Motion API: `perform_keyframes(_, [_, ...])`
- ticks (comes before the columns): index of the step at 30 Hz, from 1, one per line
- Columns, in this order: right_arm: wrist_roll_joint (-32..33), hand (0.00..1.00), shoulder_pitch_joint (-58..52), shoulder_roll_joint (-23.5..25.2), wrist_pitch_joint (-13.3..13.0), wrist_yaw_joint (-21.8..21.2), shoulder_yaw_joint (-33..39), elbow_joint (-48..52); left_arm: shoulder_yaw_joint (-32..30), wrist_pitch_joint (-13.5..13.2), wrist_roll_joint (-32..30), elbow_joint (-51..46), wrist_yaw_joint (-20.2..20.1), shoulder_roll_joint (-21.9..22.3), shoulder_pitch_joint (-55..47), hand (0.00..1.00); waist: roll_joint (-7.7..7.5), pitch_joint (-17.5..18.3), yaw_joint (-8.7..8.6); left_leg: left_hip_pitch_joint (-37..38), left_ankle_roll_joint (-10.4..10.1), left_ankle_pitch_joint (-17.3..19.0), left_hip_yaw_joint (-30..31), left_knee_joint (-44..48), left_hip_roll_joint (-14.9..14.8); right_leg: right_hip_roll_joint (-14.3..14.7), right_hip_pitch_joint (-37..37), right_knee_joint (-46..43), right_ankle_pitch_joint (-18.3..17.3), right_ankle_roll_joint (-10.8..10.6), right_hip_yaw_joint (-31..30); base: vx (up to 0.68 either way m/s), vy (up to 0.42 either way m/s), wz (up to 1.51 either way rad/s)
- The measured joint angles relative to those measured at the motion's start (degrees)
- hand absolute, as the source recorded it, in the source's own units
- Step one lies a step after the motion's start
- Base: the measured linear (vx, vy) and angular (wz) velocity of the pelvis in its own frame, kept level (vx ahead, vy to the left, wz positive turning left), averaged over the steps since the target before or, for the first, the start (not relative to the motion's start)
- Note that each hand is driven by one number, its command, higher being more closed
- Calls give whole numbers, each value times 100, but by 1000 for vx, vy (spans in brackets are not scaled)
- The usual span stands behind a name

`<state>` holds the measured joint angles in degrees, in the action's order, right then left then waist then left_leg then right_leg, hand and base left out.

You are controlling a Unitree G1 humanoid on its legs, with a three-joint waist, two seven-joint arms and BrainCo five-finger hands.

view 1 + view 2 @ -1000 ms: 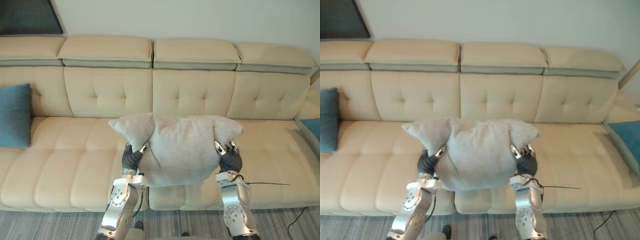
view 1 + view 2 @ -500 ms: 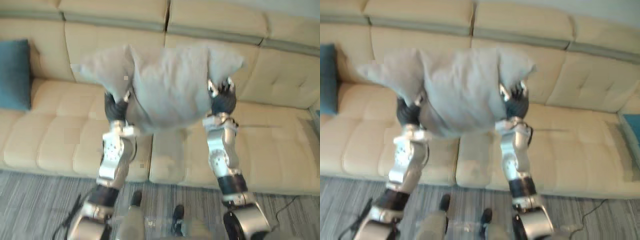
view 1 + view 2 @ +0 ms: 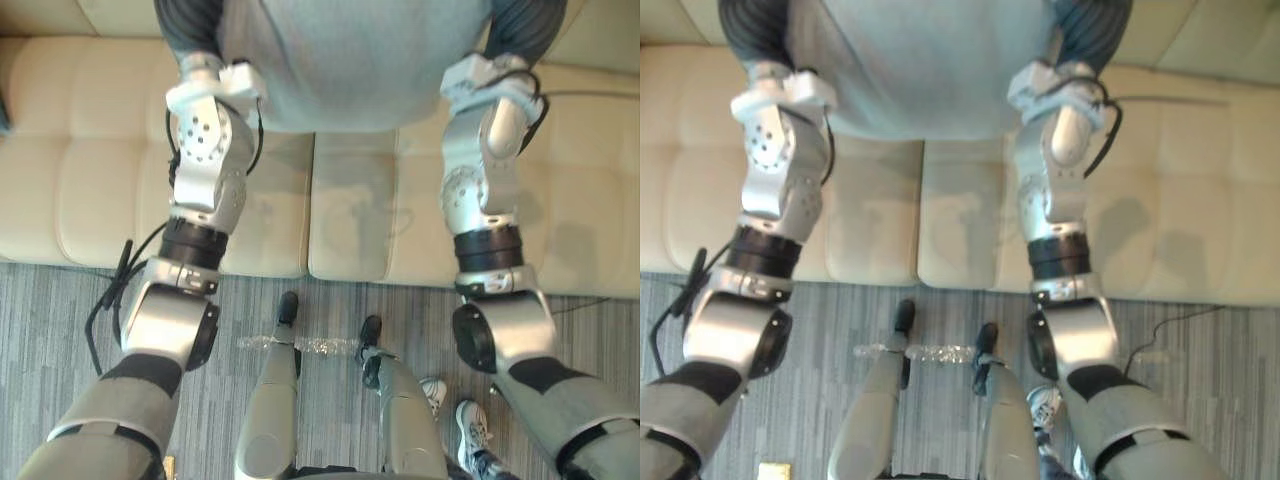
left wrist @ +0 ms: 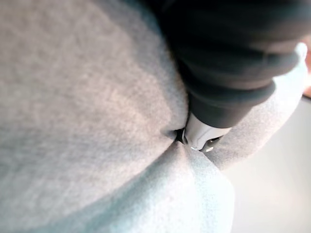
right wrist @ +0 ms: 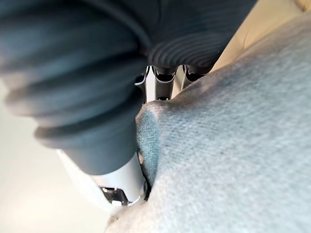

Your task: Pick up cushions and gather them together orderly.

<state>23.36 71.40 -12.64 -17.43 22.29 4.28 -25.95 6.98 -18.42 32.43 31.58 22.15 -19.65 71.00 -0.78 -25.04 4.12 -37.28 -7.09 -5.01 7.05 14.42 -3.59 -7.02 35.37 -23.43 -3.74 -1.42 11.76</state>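
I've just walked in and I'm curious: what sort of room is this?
Probably a living room or lounge: a cream padded sofa, a grey cushion held above its seat, and grey striped carpet on the floor.

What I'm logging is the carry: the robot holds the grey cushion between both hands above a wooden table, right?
Not a table: the grey cushion, between the left hand and right hand, is above a cream sofa, per the left eye view.
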Motion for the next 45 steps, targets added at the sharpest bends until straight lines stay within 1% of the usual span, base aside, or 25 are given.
perform_keyframes(2, [-90,100,286,-73,5,68,-3,-191,-81,4,102,219,-36,1,253,100,1,-14,-84,-329,0,3,4,107,-10,5,292,-37,11,11,15,0,0,0])
perform_keyframes(4, [-89,100,499,-158,19,111,0,-266,-113,7,146,303,-111,3,462,100,0,-35,-91,-628,-1,11,-4,239,-24,15,531,-48,36,25,10,23,-10,-6])
perform_keyframes(5, [-89,100,602,-188,18,134,0,-266,-158,8,147,318,-118,2,584,100,1,-99,-93,-751,-3,15,-5,296,-29,19,634,-48,58,25,12,43,-14,-7])
perform_keyframes(10, [-86,100,925,-268,25,136,-1,-266,-335,6,146,344,-128,8,878,100,2,-113,-74,-1304,0,24,-3,485,-40,14,1116,-105,82,29,24,32,-3,-2])
perform_keyframes(14, [-88,100,1148,-267,35,146,-2,-263,-385,-18,141,343,-128,8,988,100,4,-115,-4,-1592,0,23,-7,495,-46,-11,1475,-248,79,33,46,40,-19,-2])
perform_keyframes(15, [-92,0,1162,-267,35,180,-2,-233,-383,-69,140,343,-127,14,1012,0,4,-114,11,-1665,-2,22,-5,501,-57,-10,1547,-251,78,35,62,42,-28,-1])
perform_keyframes(17, [-102,0,1179,-268,34,238,-2,-180,-383,-106,139,343,-121,30,1090,0,4,-114,18,-1766,-3,21,-6,524,-60,-15,1657,-306,76,37,65,42,-28,-2])
perform_keyframes(21, [-324,0,1351,-272,34,393,4,-156,-397,-130,101,339,-79,42,1296,0,4,-115,36,-1957,-6,19,-22,608,-60,-31,1884,-431,63,57,63,35,-29,-3])
perform_keyframes(23, [-360,0,1365,-278,34,495,9,-136,-488,-131,-74,337,36,80,1301,0,4,-114,33,-1960,-13,14,-15,608,-68,-29,1889,-442,56,68,77,38,-32,0])
perform_keyframes(26, [-481,0,1365,-293,37,541,113,-20,-564,-130,-211,335,143,76,1302,0,4,-115,33,-1960,-26,4,-16,586,-70,-30,1894,-435,52,74,85,51,-32,1])
perform_keyframes(30, [-457,0,1366,-370,38,532,269,55,-615,-105,-317,335,146,-20,1303,0,4,-114,33,-1962,-29,1,-13,579,-71,-32,1892,-431,52,74,117,48,-26,1])
perform_keyframes(32, [-390,0,1365,-392,40,483,383,55,-690,-69,-315,335,127,-196,1303,0,4,-115,15,-1962,-30,1,-12,580,-75,-33,1891,-431,55,76,132,44,-29,-1])
perform_keyframes(33, [-175,0,1353,-537,47,448,485,53,-797,-6,-295,335,107,-340,1302,0,4,-115,14,-1962,-29,0,-12,582,-78,-33,1889,-431,56,77,132,41,-27,0])
perform_keyframes(34, [-116,0,1339,-621,48,431,506,53,-828,27,-290,335,95,-404,1302,0,4,-115,13,-1962,-29,0,-11,582,-79,-33,1885,-431,56,77,132,48,-30,0])
perform_keyframes(36, [149,0,1215,-940,49,353,772,53,-1037,47,-181,335,-19,-655,1298,0,4,-115,11,-1912,-29,0,-8,587,-84,-36,1830,-437,57,78,144,47,-28,0])
perform_keyframes(37, [193,0,1184,-989,50,351,799,53,-1086,46,-157,335,-20,-694,1298,0,4,-115,14,-1887,-29,1,-11,587,-84,-38,1811,-438,57,78,144,55,-36,-2])
perform_keyframes(38, [307,0,1016,-1108,49,338,909,53,-1233,45,-64,332,-43,-868,1257,0,4,-115,8,-1791,-28,2,-20,587,-89,-40,1716,-436,56,78,154,37,-27,-2])
perform_keyframes(39, [388,0,932,-1173,46,336,921,53,-1290,45,-50,332,-82,-931,1230,0,4,-115,5,-1746,-28,2,-22,586,-91,-41,1667,-432,55,78,163,45,-34,-2])
perform_keyframes(42, [546,0,474,-1497,46,237,1042,59,-1535,33,69,91,-258,-1282,841,0,4,-114,2,-1514,-36,15,-30,580,-99,-48,1439,-425,13,135,215,20,-26,1])
perform_keyframes(44, [656,0,263,-1569,48,178,1251,79,-1667,37,145,-5,-352,-1371,597,0,4,-114,8,-1414,-37,34,-30,557,-107,-48,1331,-426,-26,162,255,20,-35,7])
perform_keyframes(45, [673,0,41,-1579,50,142,1353,216,-1765,41,147,-101,-369,-1378,386,0,4,-114,4,-1273,-37,35,-32,432,-101,-71,1236,-424,-83,118,288,33,-38,14])
